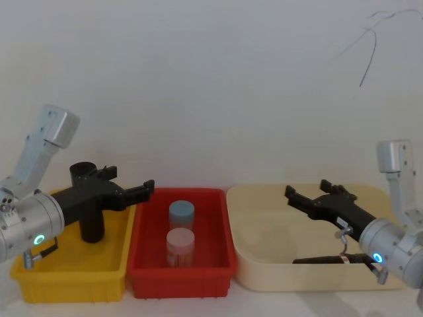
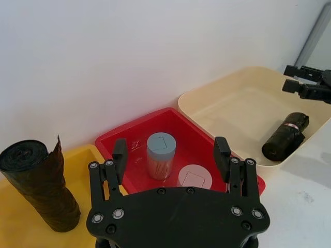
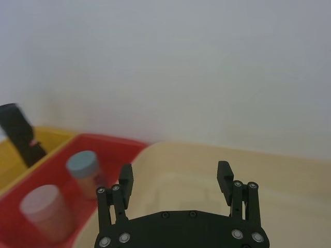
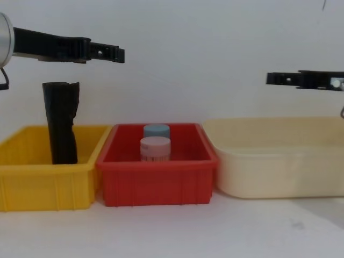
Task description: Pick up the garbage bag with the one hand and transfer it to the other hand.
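The garbage bag (image 4: 61, 123), a tall black roll of crinkled plastic film, stood upright at the back of the yellow plastic bin (image 4: 43, 183), near the wall it shares with the red plastic bin (image 4: 156, 183). The top of the roll rose well above the bin rims. In the left wrist view the garbage bag (image 2: 41, 191) showed a flat round top with a loose flap of film standing up at one edge.

The left gripper (image 4: 115, 54), long and black on a silver arm with a green ring, hung level above the roll with open air between them. Its tips reached out over the near edge of the red bin. Its fingers (image 2: 120, 152) were spread wide and held nothing.

The right gripper (image 4: 274, 79), on the arm with a blue ring, hovered high over the cream plastic tub (image 4: 279, 172). It too was spread wide (image 3: 175, 175) and held nothing.

Between the two grippers the space above the red bin was open. In that bin a blue-lidded jar (image 1: 181, 214) and a pink-lidded jar (image 1: 180, 244) sat below the rim. A second dark roll (image 1: 324, 261) lay on its side in the tub, close to the tub's front wall.
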